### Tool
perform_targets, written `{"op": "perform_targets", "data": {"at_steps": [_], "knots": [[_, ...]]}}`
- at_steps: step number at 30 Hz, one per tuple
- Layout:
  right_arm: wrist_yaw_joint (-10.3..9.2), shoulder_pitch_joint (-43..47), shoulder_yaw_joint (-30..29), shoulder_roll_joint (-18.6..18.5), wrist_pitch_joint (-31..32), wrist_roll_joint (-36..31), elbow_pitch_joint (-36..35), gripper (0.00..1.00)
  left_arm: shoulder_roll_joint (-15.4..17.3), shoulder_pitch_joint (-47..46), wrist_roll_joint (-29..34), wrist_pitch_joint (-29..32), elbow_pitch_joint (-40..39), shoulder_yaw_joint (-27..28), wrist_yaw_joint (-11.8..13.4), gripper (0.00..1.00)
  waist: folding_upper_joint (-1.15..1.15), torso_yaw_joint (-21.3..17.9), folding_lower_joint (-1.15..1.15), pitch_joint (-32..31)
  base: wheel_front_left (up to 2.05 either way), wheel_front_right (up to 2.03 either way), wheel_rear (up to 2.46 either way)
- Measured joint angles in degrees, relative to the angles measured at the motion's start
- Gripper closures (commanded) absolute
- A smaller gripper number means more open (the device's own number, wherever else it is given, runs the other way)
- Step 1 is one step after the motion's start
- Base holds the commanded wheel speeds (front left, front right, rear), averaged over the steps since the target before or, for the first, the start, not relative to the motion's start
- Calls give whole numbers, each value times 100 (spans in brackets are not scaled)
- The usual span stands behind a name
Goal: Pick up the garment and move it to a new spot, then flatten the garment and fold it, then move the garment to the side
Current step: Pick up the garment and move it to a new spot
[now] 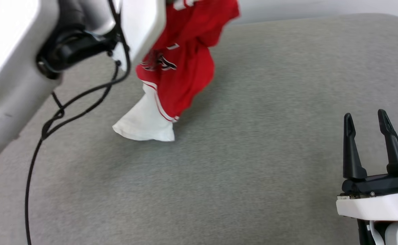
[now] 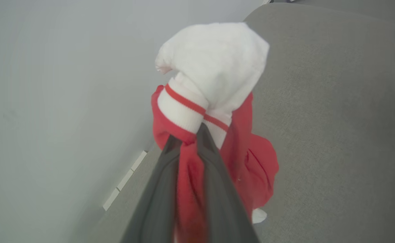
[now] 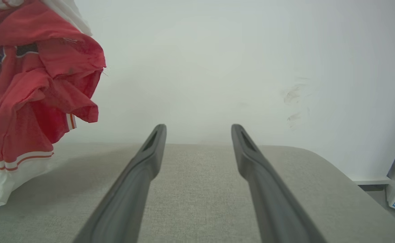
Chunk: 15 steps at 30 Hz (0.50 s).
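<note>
Fingers spread and empty, my right gripper [image 1: 365, 114] sits nearest. Farther off, my left gripper [image 2: 188, 135] pinches the red jersey [image 1: 182, 78] aloft, its white sleeve [image 1: 144, 127] brushing the counter [image 1: 253, 170]. Pickup looks done; I judge resettling, flattening, folding and the side move remain.

Grey fabric surface [image 1: 270, 153], rounded corner; pale wall [image 3: 217, 50] behind (faint scuffs [image 3: 293, 94] at right).

Spread fingers [image 3: 146, 158], red garment [image 3: 32, 94] at left.
</note>
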Motion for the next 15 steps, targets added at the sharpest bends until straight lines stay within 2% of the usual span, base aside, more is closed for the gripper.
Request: {"op": "perform_targets", "data": {"at_steps": [5, 15], "knots": [[0, 50, -38, -1, -1, 53, 9, 0, -154, -14, -198, -148, 2, -289, -1, 100, 0, -370, 0, -35, 0, 0, 0], [0, -5, -31, 0, -1, 109, 16, 0, 78, 872, -174, -510, 482, -1157, 0, 100, 0, -601, 0, 286, 0, 0, 0]]}}
